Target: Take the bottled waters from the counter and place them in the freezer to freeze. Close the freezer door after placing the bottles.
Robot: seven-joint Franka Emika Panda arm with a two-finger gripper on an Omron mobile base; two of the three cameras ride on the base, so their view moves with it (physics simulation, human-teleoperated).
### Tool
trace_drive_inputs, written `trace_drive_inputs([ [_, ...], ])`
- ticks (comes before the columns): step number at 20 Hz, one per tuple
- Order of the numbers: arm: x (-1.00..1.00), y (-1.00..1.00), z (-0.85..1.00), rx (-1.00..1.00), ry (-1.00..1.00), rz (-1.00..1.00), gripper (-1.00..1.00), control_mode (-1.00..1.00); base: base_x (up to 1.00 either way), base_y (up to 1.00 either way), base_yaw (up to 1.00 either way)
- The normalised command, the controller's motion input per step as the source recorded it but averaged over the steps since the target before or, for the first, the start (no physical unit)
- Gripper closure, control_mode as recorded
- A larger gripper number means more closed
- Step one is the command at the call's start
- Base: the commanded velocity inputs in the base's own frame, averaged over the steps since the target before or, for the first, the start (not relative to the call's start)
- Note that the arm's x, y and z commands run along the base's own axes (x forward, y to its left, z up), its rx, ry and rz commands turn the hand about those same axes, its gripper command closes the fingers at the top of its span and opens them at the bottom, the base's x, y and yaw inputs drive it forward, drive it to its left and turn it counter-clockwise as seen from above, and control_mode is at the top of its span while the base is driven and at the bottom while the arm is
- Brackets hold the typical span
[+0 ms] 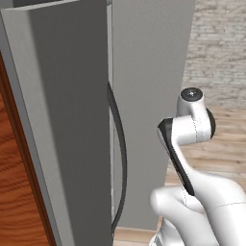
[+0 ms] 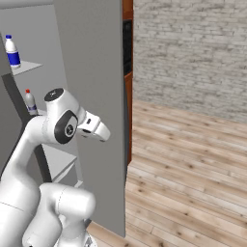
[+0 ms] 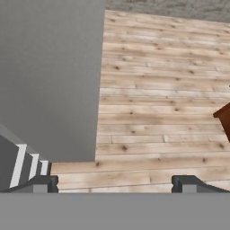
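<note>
The freezer (image 2: pixel 58 43) stands open, with white shelves showing inside. A bottled water with a blue label and cap (image 2: pixel 12 50) stands on an upper shelf. A second bottled water, greyish with a red cap (image 2: pixel 30 102), stands on the shelf below. The freezer door (image 1: pixel 62 120) is swung out toward me, its dark bar handle (image 1: pixel 122 158) curving along its edge. My gripper (image 3: pixel 117 184) is open and holds nothing. It faces the wooden floor beside a grey panel (image 3: pixel 49 76), away from the bottles. The counter is out of view.
The matching right-hand grey panel (image 1: pixel 149 96) is open too. Red-brown wooden cabinetry (image 1: pixel 14 192) flanks the open door on the left. Light plank floor (image 2: pixel 193 169) and a grey brick wall (image 2: pixel 193 53) lie to the right.
</note>
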Motion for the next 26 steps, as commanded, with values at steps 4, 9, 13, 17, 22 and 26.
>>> trace_drive_inputs([
  [4, 0.0, 0.0, 0.0, 0.0, 0.0, 0.0, -1.0, -1.0, 0.0, 0.0, 0.0],
  [9, -0.07, -0.13, 0.0, 0.01, 0.0, 0.0, -1.0, 1.0, -0.06, -0.1, 0.0],
  [13, 0.0, 0.0, 0.0, 0.0, 0.0, 0.0, -1.0, 1.0, -0.23, -0.78, 0.05],
  [17, 0.0, 0.0, 0.0, 0.0, 0.0, 0.0, -1.0, 1.0, -0.06, -0.71, 0.07],
  [22, 0.0, 0.0, 0.0, 0.0, 0.0, 0.0, -1.0, 1.0, 0.0, -0.84, 0.37],
  [26, 0.0, 0.0, 0.0, 0.0, 0.0, 0.0, -1.0, 1.0, 0.0, -0.55, 0.58],
])
